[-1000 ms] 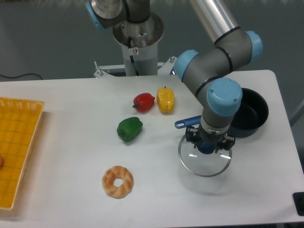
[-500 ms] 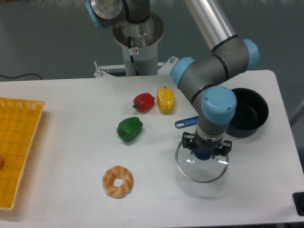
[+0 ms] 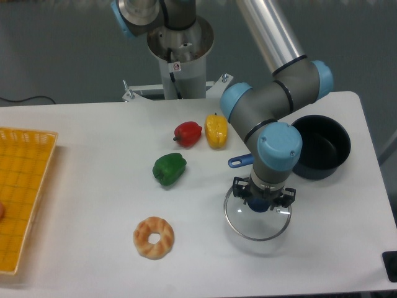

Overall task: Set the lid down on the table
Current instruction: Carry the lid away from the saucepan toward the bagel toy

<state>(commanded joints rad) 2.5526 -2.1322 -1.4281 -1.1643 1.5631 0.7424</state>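
1. Lid [image 3: 257,221] is the thing that matters here. It's off the pan [image 3: 319,146] already and hangs down at about 5 o'clock of the counter [image 3: 93,149], well clear of the pan, which is up at roughly 3 o'clock.

2. Claw [image 3: 261,202] is straight above it, pointing down, fingers pinched on the blue knob as far as I can see. So it's clamped on the lid, not let go.

3. The rim isn't touching the counter yet, it's still hovering clear of it. There's a faint shadow under the glass, so my guess is it's still some way up and being lowered.

4. Step in hand, I'd say: the lowering towards the set-down. The carry isn't done yet, nor is the release.

5. Next move probably wants more gentle lowering until the rim sits flat, then the fingers spread, then a straight lift so the knob doesn't get dragged.

6. Spot looks fine. The donut [image 3: 153,236] is off at 9 o'clock from the lid and the green pepper [image 3: 169,169] at about 10, neither close. The pan handle [image 3: 240,161] is the nearest thing, just at 12 o'clock of the lid.
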